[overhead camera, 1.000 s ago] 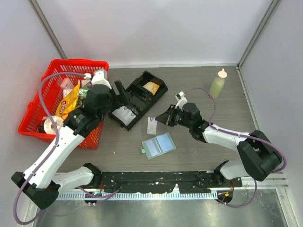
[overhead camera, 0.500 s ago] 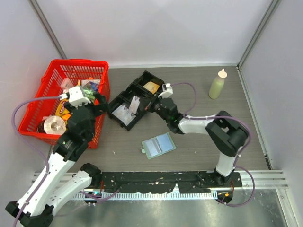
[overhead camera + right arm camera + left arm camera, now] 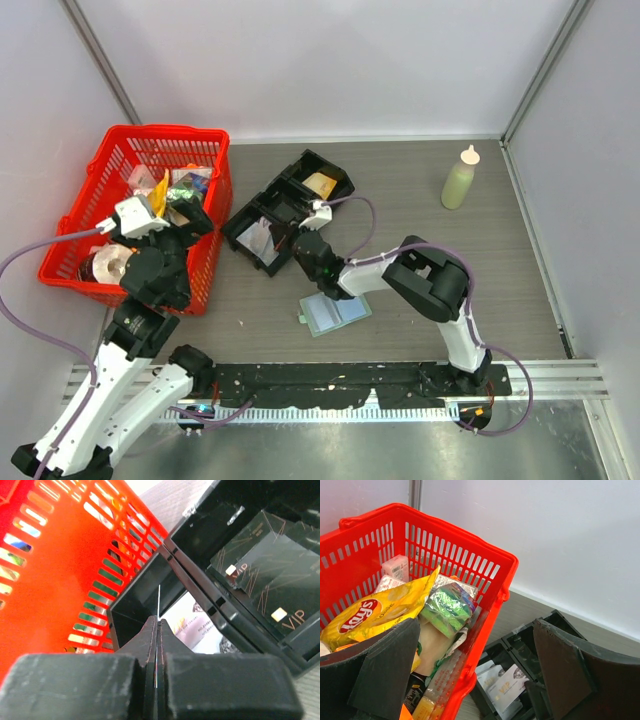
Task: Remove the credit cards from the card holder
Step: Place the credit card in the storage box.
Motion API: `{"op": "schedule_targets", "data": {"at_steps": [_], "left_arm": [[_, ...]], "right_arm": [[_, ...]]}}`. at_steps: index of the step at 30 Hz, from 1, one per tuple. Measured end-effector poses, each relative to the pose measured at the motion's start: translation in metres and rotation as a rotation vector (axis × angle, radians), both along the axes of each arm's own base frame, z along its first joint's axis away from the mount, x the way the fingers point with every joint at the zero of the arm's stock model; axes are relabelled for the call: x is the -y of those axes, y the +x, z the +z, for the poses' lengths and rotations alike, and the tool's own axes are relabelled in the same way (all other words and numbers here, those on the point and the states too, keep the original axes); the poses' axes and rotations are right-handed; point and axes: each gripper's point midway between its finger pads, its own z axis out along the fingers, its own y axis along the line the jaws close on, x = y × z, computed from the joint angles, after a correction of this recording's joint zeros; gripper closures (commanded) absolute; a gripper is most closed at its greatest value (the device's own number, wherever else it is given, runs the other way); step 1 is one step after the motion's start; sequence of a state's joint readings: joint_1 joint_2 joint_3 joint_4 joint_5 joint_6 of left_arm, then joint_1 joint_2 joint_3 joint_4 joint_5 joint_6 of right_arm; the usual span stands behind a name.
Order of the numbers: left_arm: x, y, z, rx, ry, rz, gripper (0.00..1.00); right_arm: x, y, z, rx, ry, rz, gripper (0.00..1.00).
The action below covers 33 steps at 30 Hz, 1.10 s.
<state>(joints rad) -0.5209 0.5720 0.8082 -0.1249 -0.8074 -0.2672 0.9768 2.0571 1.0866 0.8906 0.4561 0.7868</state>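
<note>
The card [image 3: 159, 600] clamped in the right gripper [image 3: 156, 625] shows only its thin edge, its face unseen, while the basket [image 3: 470, 540] runs off the left wrist view's left and bottom edges.

the basket [image 3: 485, 570] is glossy red moulded plastic; the crisp packet [image 3: 375, 611] is shiny crinkled foil. the tray [image 3: 197, 597] is matt black plastic, its black vip cards [image 3: 260, 580] faintly sheened. the table [image 3: 400, 170] looks like matt grey wood grain. the credit card [image 3: 158, 602], edge-on, is thin and smooth.
</note>
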Motion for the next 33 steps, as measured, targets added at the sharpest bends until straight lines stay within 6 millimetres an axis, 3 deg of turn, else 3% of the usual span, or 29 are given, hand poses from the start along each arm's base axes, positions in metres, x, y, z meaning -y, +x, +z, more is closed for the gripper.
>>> {"op": "schedule_targets", "data": {"at_steps": [2,8,15,17,21,27,30,33], "left_arm": [[-0.001,0.0,0.0,-0.001,0.006,0.003,0.0],[-0.001,0.002,0.0,-0.001,0.012,0.008,0.0],[0.005,0.008,-0.005,-0.02,0.024,-0.01,0.0],[0.007,0.009,-0.006,-0.023,0.027,-0.019,0.0],[0.012,0.011,-0.006,-0.026,0.031,-0.048,0.0],[0.033,0.021,-0.016,-0.061,0.049,-0.141,0.0],[0.048,0.029,-0.025,-0.104,0.061,-0.198,0.0],[0.063,0.036,-0.032,-0.147,0.062,-0.261,0.0]], "right_arm": [[-0.002,-0.004,-0.007,-0.002,-0.018,-0.006,0.97],[-0.003,-0.012,-0.019,0.002,-0.058,-0.008,0.74],[0.022,-0.021,-0.032,0.003,-0.149,-0.028,0.6],[0.031,-0.025,-0.025,0.018,-0.162,-0.034,0.54],[0.048,-0.037,0.01,0.075,-0.176,-0.028,0.39],[0.075,-0.059,0.06,0.133,-0.255,0.022,0.32],[0.092,-0.075,0.071,0.138,-0.313,0.063,0.31],[0.111,-0.093,0.066,0.12,-0.381,0.115,0.3]]}}
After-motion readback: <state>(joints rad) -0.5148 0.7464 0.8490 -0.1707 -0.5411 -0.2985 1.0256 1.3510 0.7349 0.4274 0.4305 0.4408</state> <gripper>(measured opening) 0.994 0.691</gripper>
